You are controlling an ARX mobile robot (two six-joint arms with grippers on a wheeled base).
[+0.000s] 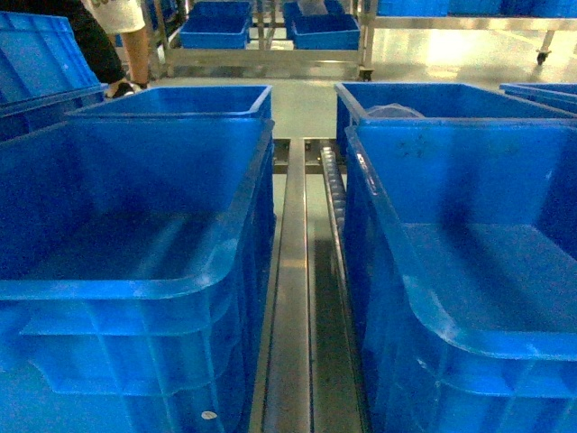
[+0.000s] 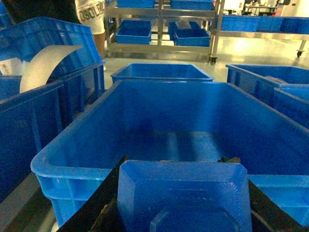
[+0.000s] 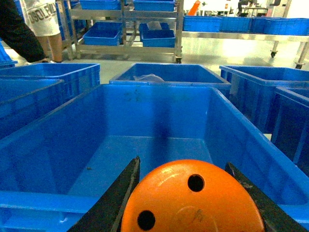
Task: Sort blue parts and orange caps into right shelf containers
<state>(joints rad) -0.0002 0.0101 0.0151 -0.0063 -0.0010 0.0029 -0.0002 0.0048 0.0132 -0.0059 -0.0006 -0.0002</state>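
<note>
Wrist views: right end effector clamping orange cap, left end effector clamping blue part, above crate rims.

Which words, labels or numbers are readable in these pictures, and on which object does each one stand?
"OSOLFUL", roughly, cut off at the start and blurred: on the white shirt of the person standing at the back left; the left wrist view shows the same print, cropped.
No readable text on the blue crates, the orange cap or the blue part.

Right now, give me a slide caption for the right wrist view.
Right pincer grips an orange cap at the near rim of an empty blue crate.
</note>
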